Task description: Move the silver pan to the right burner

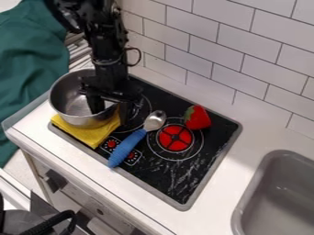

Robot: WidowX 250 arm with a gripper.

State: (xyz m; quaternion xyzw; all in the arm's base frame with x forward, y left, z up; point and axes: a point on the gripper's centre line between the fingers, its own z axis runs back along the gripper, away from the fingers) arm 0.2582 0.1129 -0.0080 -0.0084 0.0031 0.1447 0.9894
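Note:
The black gripper (111, 110) is over the right side of the silver pan (76, 104), pointing down. Its fingers stand apart, one inside the pan and the other outside its right wall, with the rim between them. The pan rests upright at the stove's left end, its front part over a yellow cloth (86, 134). The right burner (175, 138) shows a red centre with a black cross. The arm hides the pan's back right rim and part of the left burner (140, 120).
A spoon with a blue handle (127, 148) lies across the stove's middle, between the burners. A red toy strawberry (197, 118) sits at the right burner's back right edge. The tiled wall (208, 57) runs behind, and a grey sink (279, 193) is at the right.

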